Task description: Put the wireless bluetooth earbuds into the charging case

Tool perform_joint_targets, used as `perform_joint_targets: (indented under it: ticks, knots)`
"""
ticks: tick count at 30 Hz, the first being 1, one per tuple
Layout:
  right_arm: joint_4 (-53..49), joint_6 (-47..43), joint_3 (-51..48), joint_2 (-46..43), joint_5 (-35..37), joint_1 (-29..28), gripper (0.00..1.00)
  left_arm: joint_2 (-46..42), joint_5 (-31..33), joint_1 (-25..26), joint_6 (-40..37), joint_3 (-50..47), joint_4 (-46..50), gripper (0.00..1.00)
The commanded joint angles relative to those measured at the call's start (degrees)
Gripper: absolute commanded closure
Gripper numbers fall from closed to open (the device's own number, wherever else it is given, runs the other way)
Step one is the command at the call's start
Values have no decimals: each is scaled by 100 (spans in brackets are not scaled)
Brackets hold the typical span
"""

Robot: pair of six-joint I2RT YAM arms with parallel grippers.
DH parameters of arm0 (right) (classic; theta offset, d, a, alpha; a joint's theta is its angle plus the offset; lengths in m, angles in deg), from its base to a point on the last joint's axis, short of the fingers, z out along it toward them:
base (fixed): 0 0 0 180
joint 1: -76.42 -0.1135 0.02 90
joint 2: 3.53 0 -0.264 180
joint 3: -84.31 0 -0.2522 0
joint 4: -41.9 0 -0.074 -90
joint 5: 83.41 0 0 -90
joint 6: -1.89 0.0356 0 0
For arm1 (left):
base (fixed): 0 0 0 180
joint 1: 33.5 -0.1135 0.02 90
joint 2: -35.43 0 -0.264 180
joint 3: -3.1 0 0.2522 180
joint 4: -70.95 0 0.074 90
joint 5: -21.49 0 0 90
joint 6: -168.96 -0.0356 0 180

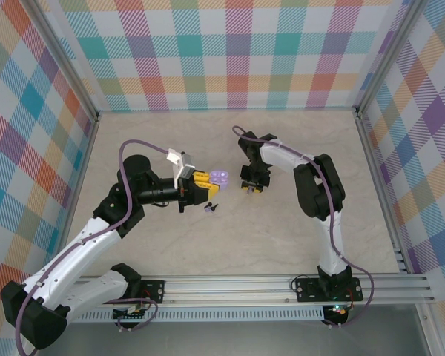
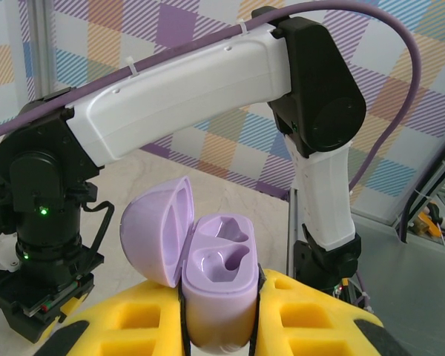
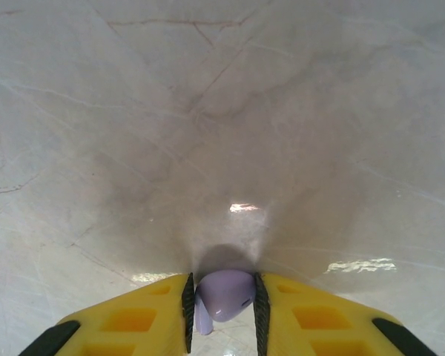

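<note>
- The left gripper (image 1: 206, 185), left of centre in the top view, is clamped on the case (image 1: 221, 176). In the left wrist view its yellow fingers (image 2: 119, 326) press the case's base from both sides at the bottom of the frame.
- The case is open. Its lid (image 2: 159, 230) hangs to the left, and the two wells (image 2: 224, 248) face upward and are both empty.
- Just below the case in the top view, a lavender bud (image 1: 208, 210) and two black buds (image 1: 215, 205) lie loose on the table (image 1: 282, 259). They are close together, but I cannot tell whether they touch.
- The right gripper (image 1: 252, 186), just right of centre, is closed on a lavender earbud (image 3: 224, 295). The right wrist view shows the earbud pinched at bottom centre with its stem hanging down and left, over bare table.
- What matters for the coming move:
  - In the top view the case lies directly left of the right gripper, near it but with a gap between, at about the same height in the frame.
  - The right arm carries the earbud, so I judge it must travel left to the wells while the left arm holds the case.
  - The stem will probably need turning to match a well's outline.
</note>
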Motion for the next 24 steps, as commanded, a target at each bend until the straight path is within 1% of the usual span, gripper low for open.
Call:
perform_joint_targets:
  ticks: [1,10,17,24]
  knots:
    - [-193,-298,130,121,178,-53,71,-88,88,-19,54,-91,-91,87]
    - [26,-910,-1,-18,335,-39,72,-80,186,-17,88,-107,-15,87]
    - [152,-1051,-82,-164,302,-35,73,-72,259,-19,80,-115,18,87]
    - [20,-1129,14,-132,194,0,65,-23,304,-19,101,-103,2,87]
